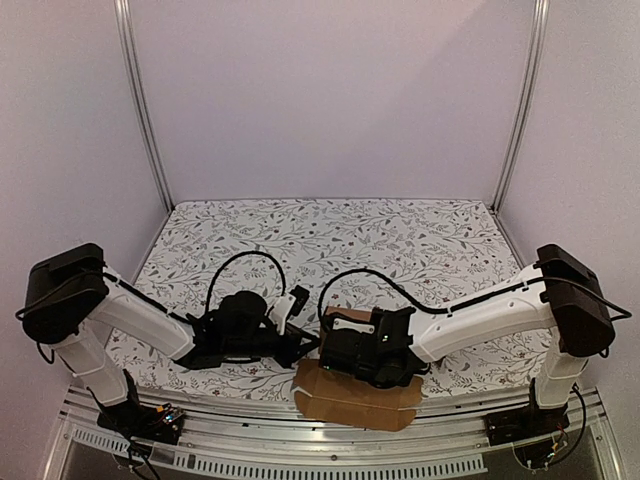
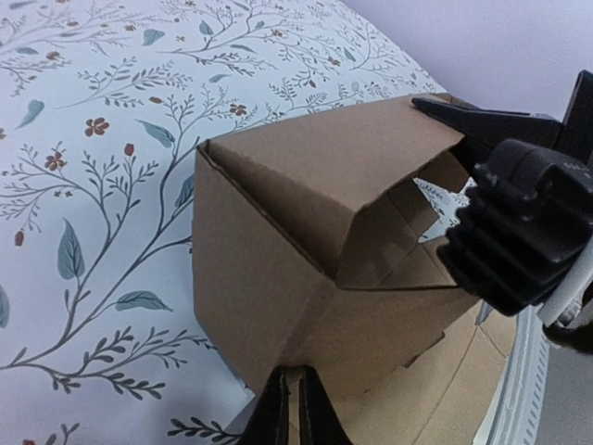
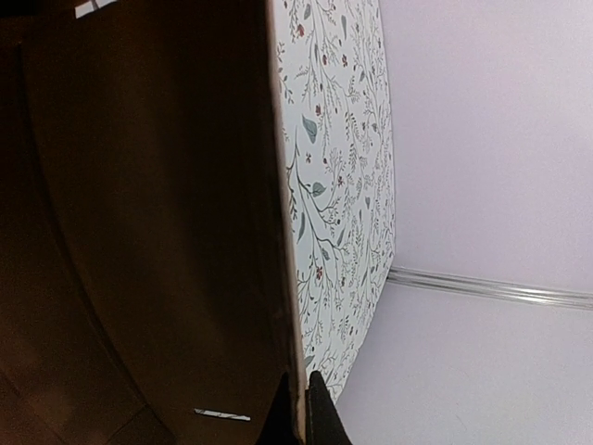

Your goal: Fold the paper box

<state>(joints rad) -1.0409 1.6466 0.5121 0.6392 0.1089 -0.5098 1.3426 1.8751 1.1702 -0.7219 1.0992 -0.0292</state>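
The paper box (image 1: 357, 402) is plain brown cardboard, partly folded, at the table's near edge between the two arms. A flat panel of it juts over the front rail. In the left wrist view the paper box (image 2: 269, 269) has raised walls and a flap bent inward over its open hollow. My left gripper (image 2: 296, 413) is shut on the lower edge of the near wall, at a corner crease. My right gripper (image 3: 304, 408) is shut on the thin edge of an upright wall (image 3: 139, 232). In the top view the left gripper (image 1: 305, 345) and right gripper (image 1: 335, 352) almost meet.
A floral cloth (image 1: 330, 235) covers the table back to the pale rear wall. A metal rail (image 1: 330, 440) runs along the near edge under the box's flat panel. Upright frame posts (image 1: 140, 100) stand at the back corners. The right gripper's black body (image 2: 528, 222) sits over the box.
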